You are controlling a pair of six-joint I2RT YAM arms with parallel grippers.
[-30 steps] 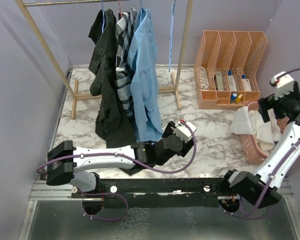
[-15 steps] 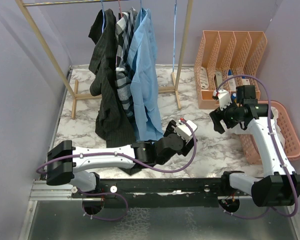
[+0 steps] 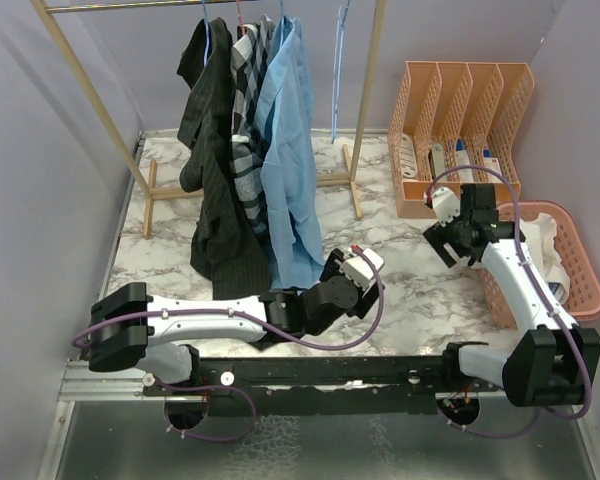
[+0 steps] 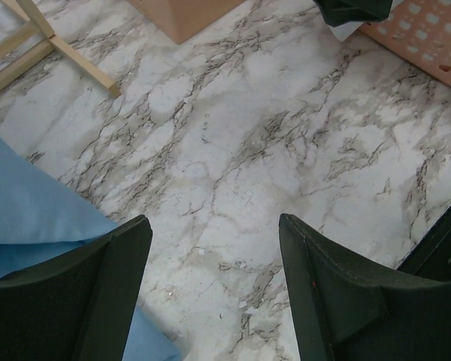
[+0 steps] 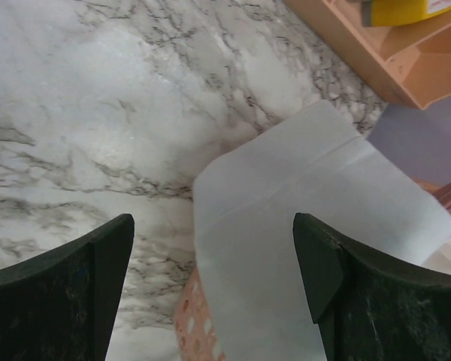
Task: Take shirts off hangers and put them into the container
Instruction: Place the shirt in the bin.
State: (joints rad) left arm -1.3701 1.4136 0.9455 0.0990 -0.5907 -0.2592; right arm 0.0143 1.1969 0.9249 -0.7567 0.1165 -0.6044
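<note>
Looking from the top, three shirts hang on the rack (image 3: 367,110), to the left of both jaws: the black shirt (image 3: 208,170), the checked shirt (image 3: 246,130) and the light blue shirt (image 3: 288,180). An empty hanger (image 3: 340,70) hangs there too. The blue one's bottom edge is just beyond the left jaws, a bit to their left. The white shirt (image 3: 558,285) lies in the pink basket (image 3: 494,297), just to the right of the right jaws. Going to the left wrist view, the left jaws are spread wide with nothing in them. The light blue shirt (image 4: 37,214) sits beside their left finger, and bare marble surface (image 4: 233,150) shows between them. Going to the right wrist view, the right jaws are spread wide too and hold nothing. A flap of the white shirt (image 5: 316,218) lies under them, over the pink basket (image 5: 199,331) edge. I think the blue shirt comes next. To do it well, the left jaws should slide left and pinch a good bunch of cloth, not just the thin edge. Then they should pull gently so the rack does not tip.
</note>
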